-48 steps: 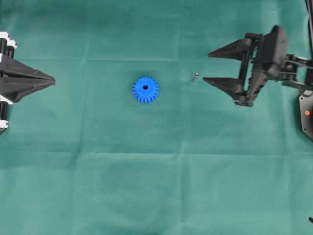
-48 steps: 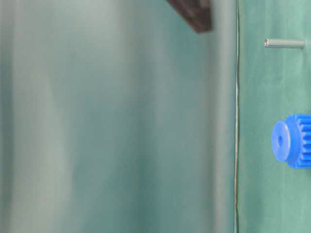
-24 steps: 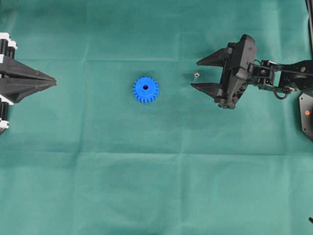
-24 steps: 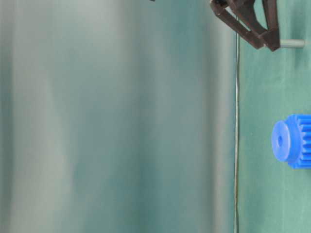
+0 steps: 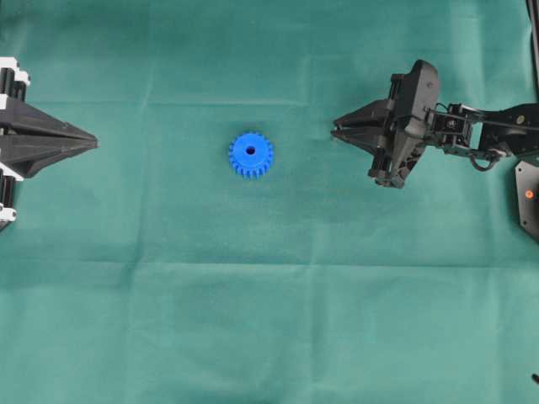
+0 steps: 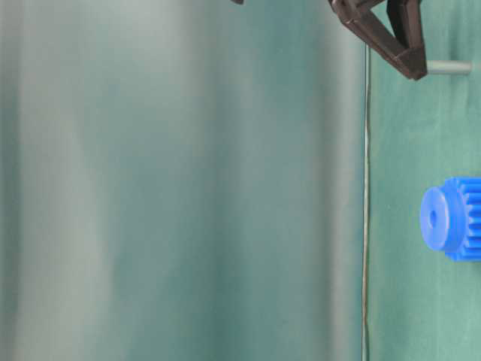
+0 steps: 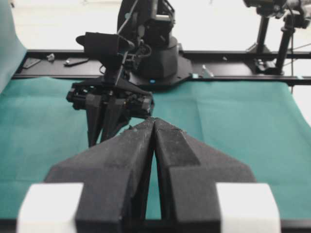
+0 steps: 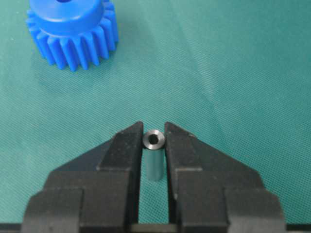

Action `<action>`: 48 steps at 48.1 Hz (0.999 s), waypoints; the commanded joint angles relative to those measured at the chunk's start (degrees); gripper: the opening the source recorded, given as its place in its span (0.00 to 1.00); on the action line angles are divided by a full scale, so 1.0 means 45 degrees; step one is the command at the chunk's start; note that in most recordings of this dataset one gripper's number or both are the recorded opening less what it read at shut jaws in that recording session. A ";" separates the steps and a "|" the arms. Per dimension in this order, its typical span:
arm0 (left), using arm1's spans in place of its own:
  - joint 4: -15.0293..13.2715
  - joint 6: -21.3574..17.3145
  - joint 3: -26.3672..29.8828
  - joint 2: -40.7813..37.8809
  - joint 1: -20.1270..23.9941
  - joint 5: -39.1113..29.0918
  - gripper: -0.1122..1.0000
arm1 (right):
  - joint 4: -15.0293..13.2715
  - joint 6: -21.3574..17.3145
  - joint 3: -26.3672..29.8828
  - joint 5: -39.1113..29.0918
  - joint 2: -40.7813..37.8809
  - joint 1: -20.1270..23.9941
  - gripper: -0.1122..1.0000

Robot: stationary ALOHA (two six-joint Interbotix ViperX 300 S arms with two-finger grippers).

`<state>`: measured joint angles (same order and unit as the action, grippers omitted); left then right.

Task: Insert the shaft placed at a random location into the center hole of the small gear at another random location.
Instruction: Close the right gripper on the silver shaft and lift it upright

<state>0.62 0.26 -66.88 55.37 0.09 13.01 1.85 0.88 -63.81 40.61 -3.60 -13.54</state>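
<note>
Between right pincer [image 8: 154, 133] tips, gripped shaft [image 8: 154, 141]

Green cloth [image 5: 253, 295] over whole surface, creased in a grid; blue small gear [image 5: 250, 154] and upright shaft [image 8: 154, 158] resting on it

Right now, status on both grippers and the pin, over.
Right gripper shut on the pin, which stands upright on the cloth. Left gripper shut, empty, parked. Blue gear untouched; path between looks clear.
</note>
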 commanded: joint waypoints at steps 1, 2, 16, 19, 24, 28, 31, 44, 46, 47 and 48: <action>0.0039 0.0000 0.0234 -0.0117 0.0000 0.0059 0.10 | -0.0059 0.0137 0.0215 0.0137 0.0117 -0.0020 0.22; 0.0039 0.0000 0.0234 -0.0117 0.0000 0.0059 0.10 | -0.0078 0.0137 0.0215 0.0137 0.0117 -0.0039 0.22; 0.0039 0.0020 0.0234 -0.0117 0.0000 0.0039 0.10 | -0.0078 0.0098 0.0215 0.0078 0.0273 -0.0039 0.22; 0.0039 0.0000 0.0234 -0.0098 0.0000 0.0039 0.10 | -0.0098 0.0078 0.0254 -0.0059 0.0547 -0.0039 0.22; 0.0039 0.0020 0.0234 -0.0117 0.0000 0.0000 0.10 | -0.0078 0.0078 0.0410 -0.0977 0.1465 -0.0039 0.22; 0.0039 0.0020 0.0234 -0.0098 0.0000 0.0000 0.10 | -0.0098 0.0098 0.0586 -0.1953 0.2266 -0.0039 0.22; 0.0039 0.0020 0.0234 -0.0117 0.0000 -0.0020 0.10 | -0.0098 0.0156 0.0801 -0.2852 0.3008 0.0000 0.22; 0.0039 0.0020 0.0234 -0.0117 0.0000 0.0000 0.10 | -0.0195 0.0215 0.1172 -0.4590 0.4238 0.0000 0.22; 0.0039 0.0020 0.0234 -0.0117 0.0000 0.0000 0.10 | -0.0195 0.0215 0.1172 -0.4609 0.4199 0.0000 0.22; 0.0039 0.0020 0.0234 -0.0117 0.0000 0.0000 0.10 | -0.0195 0.0215 0.1172 -0.4629 0.4180 0.0000 0.22; 0.0039 0.0020 0.0234 -0.0117 0.0000 -0.0020 0.10 | -0.0195 0.0215 0.1191 -0.4629 0.4160 0.0000 0.22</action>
<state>0.62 0.26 -66.88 55.28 0.09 12.74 1.05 0.97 -59.94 20.21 14.50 -13.54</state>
